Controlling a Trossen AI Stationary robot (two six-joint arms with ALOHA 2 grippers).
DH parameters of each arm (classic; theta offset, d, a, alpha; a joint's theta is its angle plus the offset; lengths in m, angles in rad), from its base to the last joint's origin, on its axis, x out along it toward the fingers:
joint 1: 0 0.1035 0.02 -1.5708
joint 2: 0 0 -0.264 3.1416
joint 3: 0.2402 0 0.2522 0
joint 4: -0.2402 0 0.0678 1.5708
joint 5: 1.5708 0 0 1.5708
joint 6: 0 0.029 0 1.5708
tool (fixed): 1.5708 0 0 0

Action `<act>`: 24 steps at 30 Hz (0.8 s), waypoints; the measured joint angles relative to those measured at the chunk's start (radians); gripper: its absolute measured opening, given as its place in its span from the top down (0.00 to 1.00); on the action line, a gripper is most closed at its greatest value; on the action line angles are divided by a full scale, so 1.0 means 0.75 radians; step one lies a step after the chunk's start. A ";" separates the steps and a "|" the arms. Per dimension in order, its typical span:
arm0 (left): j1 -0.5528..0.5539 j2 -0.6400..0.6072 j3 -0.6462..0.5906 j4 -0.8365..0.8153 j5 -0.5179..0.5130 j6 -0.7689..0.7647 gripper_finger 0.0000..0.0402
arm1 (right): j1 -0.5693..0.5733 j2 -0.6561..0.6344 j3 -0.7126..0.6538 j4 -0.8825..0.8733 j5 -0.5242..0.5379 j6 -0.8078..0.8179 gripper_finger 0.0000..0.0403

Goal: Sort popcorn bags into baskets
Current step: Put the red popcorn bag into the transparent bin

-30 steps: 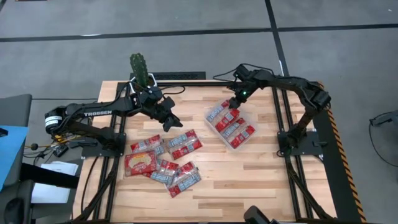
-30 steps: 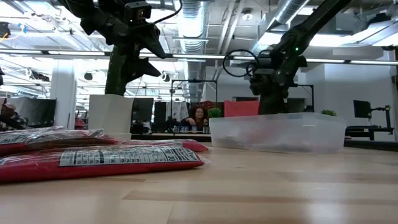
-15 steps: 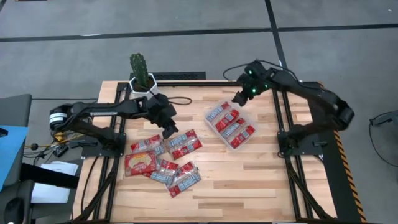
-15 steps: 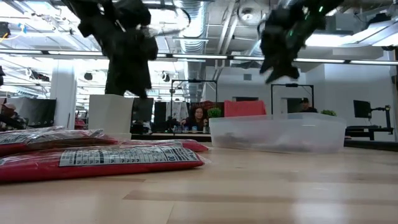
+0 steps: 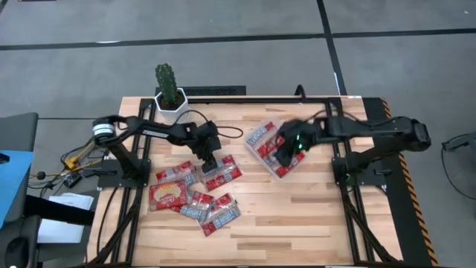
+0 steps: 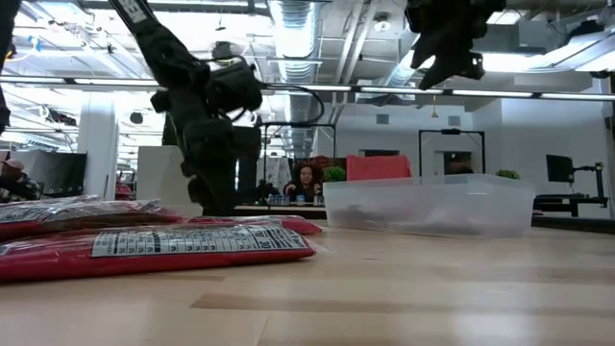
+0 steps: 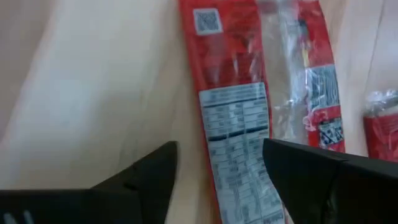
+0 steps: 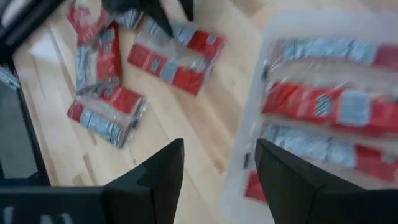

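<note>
Several red popcorn bags (image 5: 195, 195) lie flat in a loose cluster on the wooden table. More of them lie in the clear plastic basket (image 5: 276, 176). My left gripper (image 5: 210, 159) is open and low over the far end of one loose bag (image 5: 223, 172). In the left wrist view its fingers (image 7: 149, 177) stand on either side of that bag's label face (image 7: 236, 143), and I see no touch. My right gripper (image 5: 286, 152) is open and empty, high above the basket (image 6: 432, 204), over its near-left side. The right wrist view shows bags in the basket (image 8: 323, 102).
A white pot with a cactus (image 5: 169, 93) stands at the table's far-left corner. Black frame rails run along the left and right edges. Bare wood lies near the front edge and between the bag cluster and the basket.
My left gripper has dropped low over the bag cluster's right-hand bag. My right gripper has risen from the basket's far end and moved toward the near edge, over its near-left side.
</note>
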 joint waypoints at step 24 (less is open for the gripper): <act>-0.111 0.128 0.006 0.018 -0.039 0.104 0.85 | 0.515 0.585 -0.001 0.463 0.229 0.613 0.47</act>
